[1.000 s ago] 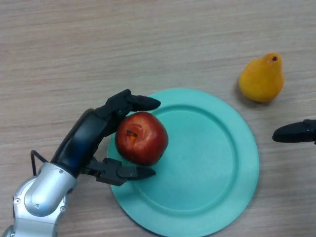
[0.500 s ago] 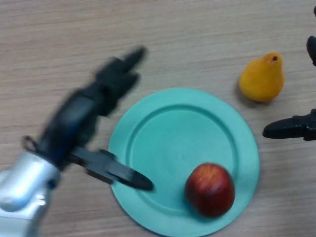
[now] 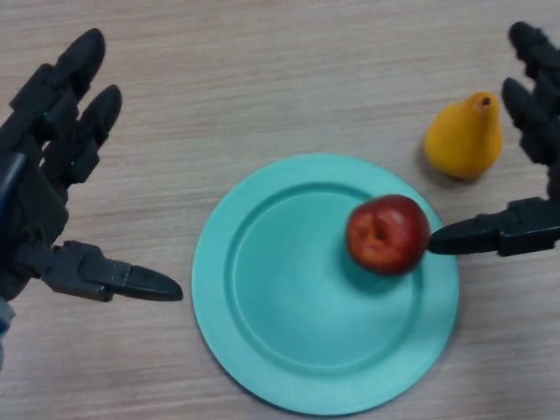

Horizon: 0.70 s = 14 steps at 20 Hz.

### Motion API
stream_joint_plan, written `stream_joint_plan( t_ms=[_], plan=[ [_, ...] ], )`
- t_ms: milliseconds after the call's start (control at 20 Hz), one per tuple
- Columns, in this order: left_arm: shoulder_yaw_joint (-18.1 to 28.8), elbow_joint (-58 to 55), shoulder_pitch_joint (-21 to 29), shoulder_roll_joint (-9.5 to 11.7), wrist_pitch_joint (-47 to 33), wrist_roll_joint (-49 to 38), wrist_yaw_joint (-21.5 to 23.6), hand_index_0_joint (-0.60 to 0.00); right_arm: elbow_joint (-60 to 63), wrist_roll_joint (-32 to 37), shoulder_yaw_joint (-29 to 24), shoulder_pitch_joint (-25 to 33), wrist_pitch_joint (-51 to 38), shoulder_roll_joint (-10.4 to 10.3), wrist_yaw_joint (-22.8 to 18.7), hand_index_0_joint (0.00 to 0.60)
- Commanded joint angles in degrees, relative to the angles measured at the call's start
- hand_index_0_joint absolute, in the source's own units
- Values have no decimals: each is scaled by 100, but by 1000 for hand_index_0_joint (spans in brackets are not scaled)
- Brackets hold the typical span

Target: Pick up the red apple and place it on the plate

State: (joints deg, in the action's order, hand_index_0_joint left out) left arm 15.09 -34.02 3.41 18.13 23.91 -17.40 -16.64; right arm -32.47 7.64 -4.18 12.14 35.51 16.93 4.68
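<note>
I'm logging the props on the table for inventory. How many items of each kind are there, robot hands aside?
Fruit: 2, a red apple and a yellow pear
Plates: 1, a teal plate with the apple on it
Total: 3

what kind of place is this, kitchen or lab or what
Probably a lab or test bench rather than a kitchen: a bare wood-grain table holds only a teal plate with a red apple on it and a yellow pear beside it, with an open robot hand at each side.
</note>
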Motion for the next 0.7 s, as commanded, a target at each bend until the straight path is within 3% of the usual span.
stream_joint_plan(
  t_ms=[50,300,550,700],
  plan=[
    [428,-157,259,342,-891,85,80,0,-345,-199,-228,228,-912,40,-13,0],
    [711,-104,329,429,-551,-216,547,0,-139,-195,-223,255,-1099,38,122,0],
    [931,60,511,737,-420,-239,444,0,-88,-323,-170,390,-931,102,376,0],
    [830,212,576,755,-550,-94,412,0,14,-325,-159,449,-960,80,460,0]
  ],
)
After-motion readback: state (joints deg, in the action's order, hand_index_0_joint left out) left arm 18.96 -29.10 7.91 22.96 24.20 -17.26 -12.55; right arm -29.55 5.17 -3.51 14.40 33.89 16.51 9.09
